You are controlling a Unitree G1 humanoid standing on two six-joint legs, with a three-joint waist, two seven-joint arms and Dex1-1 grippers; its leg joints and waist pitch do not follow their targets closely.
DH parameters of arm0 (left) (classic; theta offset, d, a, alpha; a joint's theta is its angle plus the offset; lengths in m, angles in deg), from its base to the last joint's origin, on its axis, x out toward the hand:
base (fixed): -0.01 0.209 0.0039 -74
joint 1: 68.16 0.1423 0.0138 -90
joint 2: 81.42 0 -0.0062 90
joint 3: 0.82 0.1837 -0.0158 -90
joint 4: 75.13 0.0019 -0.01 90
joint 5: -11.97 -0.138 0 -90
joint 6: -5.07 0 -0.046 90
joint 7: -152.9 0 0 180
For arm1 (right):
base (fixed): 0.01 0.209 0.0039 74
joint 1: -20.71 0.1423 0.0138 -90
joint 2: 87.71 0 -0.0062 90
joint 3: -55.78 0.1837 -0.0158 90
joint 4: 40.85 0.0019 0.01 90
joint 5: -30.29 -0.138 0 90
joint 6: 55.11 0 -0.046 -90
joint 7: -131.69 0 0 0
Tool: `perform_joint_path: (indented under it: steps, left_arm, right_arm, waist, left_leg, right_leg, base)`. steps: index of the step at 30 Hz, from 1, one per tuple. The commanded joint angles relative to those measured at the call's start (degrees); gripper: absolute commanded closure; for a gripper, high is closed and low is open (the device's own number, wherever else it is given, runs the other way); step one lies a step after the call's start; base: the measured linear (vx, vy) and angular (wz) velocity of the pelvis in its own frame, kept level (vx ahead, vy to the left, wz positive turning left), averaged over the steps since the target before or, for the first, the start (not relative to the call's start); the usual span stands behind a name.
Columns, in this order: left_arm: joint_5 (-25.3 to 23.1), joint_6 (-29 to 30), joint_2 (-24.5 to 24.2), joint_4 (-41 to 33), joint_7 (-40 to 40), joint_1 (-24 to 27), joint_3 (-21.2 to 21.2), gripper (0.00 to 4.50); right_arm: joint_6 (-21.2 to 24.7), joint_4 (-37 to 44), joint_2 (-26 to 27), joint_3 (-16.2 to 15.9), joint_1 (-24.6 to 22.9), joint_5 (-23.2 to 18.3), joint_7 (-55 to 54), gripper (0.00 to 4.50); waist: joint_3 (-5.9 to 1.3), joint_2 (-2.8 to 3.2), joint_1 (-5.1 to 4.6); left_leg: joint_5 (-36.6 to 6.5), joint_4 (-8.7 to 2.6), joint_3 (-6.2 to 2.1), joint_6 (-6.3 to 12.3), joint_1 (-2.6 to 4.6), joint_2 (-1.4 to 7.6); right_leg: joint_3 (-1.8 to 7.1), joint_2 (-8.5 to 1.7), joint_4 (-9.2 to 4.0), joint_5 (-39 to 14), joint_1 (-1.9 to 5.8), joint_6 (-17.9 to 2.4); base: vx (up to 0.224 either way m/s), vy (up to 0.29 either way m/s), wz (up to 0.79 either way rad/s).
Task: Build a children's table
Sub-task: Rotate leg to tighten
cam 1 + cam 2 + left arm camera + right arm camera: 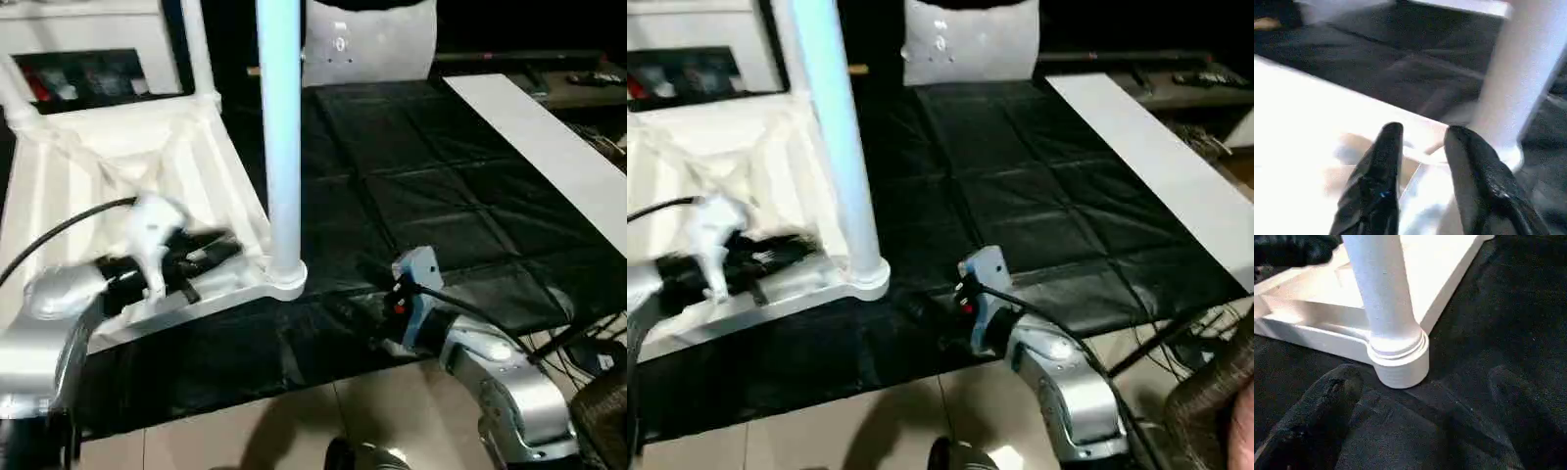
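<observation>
Silver forearms nearest, each ending in a tool. Left tool over the ribbed underside of the upturned table top, fingers parted around nothing, released. Right tool spread wide and empty above the black mat, just beside the near corner socket. One leg upright and seated in that socket; further legs rising at the far corners, count unclear. Judged well along: any missing legs, then turning upright.
</observation>
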Motion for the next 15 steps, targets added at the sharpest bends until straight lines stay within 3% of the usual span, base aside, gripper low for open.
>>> perform_joint_path:
  steps: [1,2,3,4,5,6,7,8,9,10,11,12,13,14,15]
  left_arm:
    - [-1.9,1.6,6.3,-6.3,-9.4,3.3,1.1,2.75]
    - [-3.2,1.4,9.0,-7.5,-12.8,4.4,1.3,2.75]
    - [-4.1,1.4,11.0,-8.5,-15.4,5.5,1.7,2.75]
    - [-4.7,1.5,12.2,-9.1,-17.2,6.2,2.0,2.75]
    - [-6.3,2.2,13.2,-9.2,-19.4,7.0,2.5,2.75]
    - [-7.5,2.9,14.1,-9.5,-21.7,7.8,2.8,2.75]
    - [-8.1,4.1,15.3,-9.9,-23.9,8.3,2.7,2.75]
    - [-8.4,5.1,16.1,-10.4,-25.4,8.6,2.3,2.75]
    - [-8.4,5.1,16.1,-10.4,-25.4,8.6,2.3,2.75]
    - [-9.7,5.4,15.6,-10.9,-25.7,8.6,3.6,2.75]
    - [-10.5,5.4,15.3,-11.1,-26.0,8.6,4.4,2.75]
    - [-11.0,5.1,15.5,-11.2,-26.4,8.5,4.6,2.75]
    - [-11.2,5.5,15.6,-11.0,-26.9,8.0,4.8,2.75]
    - [-11.3,4.9,15.1,-10.4,-26.9,7.5,5.7,2.75]
    - [-11.3,4.9,15.1,-10.4,-26.9,7.5,5.7,2.75]
  right_arm:
    - [-1.8,-0.2,0.7,-1.4,0.9,1.8,-2.0,0.00]
    - [-2.0,-0.3,1.4,-1.5,1.1,2.0,-2.8,0.00]
    - [-1.6,-0.1,2.0,-1.4,1.1,1.8,-3.7,0.00]
    - [-1.2,0.0,2.4,-1.3,1.1,1.7,-4.2,0.00]
    - [-1.0,0.1,2.6,-1.3,1.1,1.6,-4.6,0.00]
    - [-0.8,0.3,2.8,-1.3,0.9,1.6,-4.9,0.00]
    - [-0.7,0.4,3.0,-1.2,0.7,1.7,-5.4,0.00]
    - [-0.7,0.5,3.3,-0.8,0.4,1.6,-6.1,0.00]
    - [-0.7,0.5,3.3,-0.8,0.4,1.6,-6.1,0.00]
    - [-0.3,0.8,4.1,0.3,-0.2,0.6,-7.3,0.00]
    - [-0.1,1.0,4.8,1.1,-0.6,0.0,-8.1,0.00]
    - [-0.2,1.0,5.0,1.4,-0.8,0.0,-8.7,0.00]
    - [-0.2,1.1,5.1,1.7,-1.1,0.1,-9.1,0.00]
    - [-0.6,1.3,5.2,1.8,-1.8,0.5,-9.8,0.00]
    - [-0.6,1.3,5.2,1.8,-1.8,0.5,-9.8,0.00]
  waist:
    - [-3.84,1.43,0.61]
    - [-3.61,2.07,0.29]
    - [-3.55,2.58,-0.02]
    - [-3.58,2.95,-0.37]
    - [-3.59,3.30,-0.56]
    - [-3.58,2.67,-0.96]
    - [-3.28,2.35,-0.65]
    - [-2.58,0.92,1.02]
    - [-2.89,0.28,2.79]
    - [-3.46,-0.93,3.97]
    - [-3.38,-0.92,4.97]
    - [-3.34,-1.51,7.06]
    - [-3.50,-1.11,7.71]
    - [-3.35,-0.60,8.64]
    - [-3.17,0.35,9.30]
  left_leg:
    - [3.9,-4.72,-2.05,8.89,-4.09,2.11]
    - [5.9,-4.27,-3.48,7.87,-4.63,2.93]
    - [4.5,-5.16,-5.65,7.40,-4.86,5.05]
    - [3.3,-6.18,-7.37,8.18,-4.66,6.60]
    - [1.6,-8.01,-10.74,11.04,-2.36,8.80]
    - [4.1,-7.53,-11.88,15.60,-1.14,7.83]
    - [6.9,-6.92,-11.58,17.30,-2.21,6.21]
    - [6.1,-2.08,-7.20,12.84,-5.75,0.27]
    - [4.6,3.74,-1.39,6.17,-3.60,-2.65]
    - [3.2,3.82,0.53,5.11,-4.89,-2.18]
    - [2.3,2.72,1.89,6.48,-3.27,-2.73]
    - [1.0,2.85,1.40,8.55,-4.62,-1.75]
    - [1.3,3.26,0.62,8.66,-4.92,-1.06]
    - [2.1,3.36,-0.67,8.61,-5.16,0.03]
    - [4.3,2.72,-1.30,8.05,-4.75,1.12]
  right_leg:
    - [1.74,-6.49,-3.14,-24.0,6.12,-2.0]
    - [0.59,-6.41,-2.90,-21.7,6.44,-3.0]
    - [0.23,-5.12,-1.48,-18.4,6.39,-3.1]
    - [0.30,-4.36,0.19,-17.3,6.35,-3.3]
    - [1.56,-2.50,4.11,-16.7,3.84,-5.7]
    - [3.33,-2.30,5.13,-16.0,2.51,-10.0]
    - [4.73,-3.26,4.17,-14.8,2.99,-13.2]
    - [5.77,-6.56,-1.08,-20.9,4.37,-14.1]
    - [3.51,-10.55,-5.30,-37.3,3.94,-3.5]
    - [5.12,-10.75,-5.55,-41.5,5.01,7.3]
    - [9.31,-9.08,-5.97,-44.1,3.63,10.4]
    - [12.97,-11.80,-4.74,-43.2,5.92,11.8]
    - [13.90,-13.37,-4.42,-41.1,6.46,10.7]
    - [14.84,-15.10,-4.53,-35.2,6.75,5.5]
    - [13.44,-14.74,-4.70,-29.0,6.63,-2.7]
  base:
    - [0.025,-0.046,0.62]
    - [0.025,-0.046,0.62]
    - [0.032,-0.057,0.66]
    - [0.036,-0.120,0.75]
    - [0.036,-0.120,0.75]
    - [0.068,-0.178,0.83]
    - [0.076,-0.182,0.83]
    - [0.076,-0.182,0.83]
    - [0.027,-0.168,0.62]
    - [-0.004,-0.087,0.20]
    - [-0.018,-0.152,0.48]
    - [-0.015,-0.098,0.36]
    - [-0.029,-0.108,0.42]
    - [0.000,0.000,0.00]
    - [0.000,0.000,0.00]
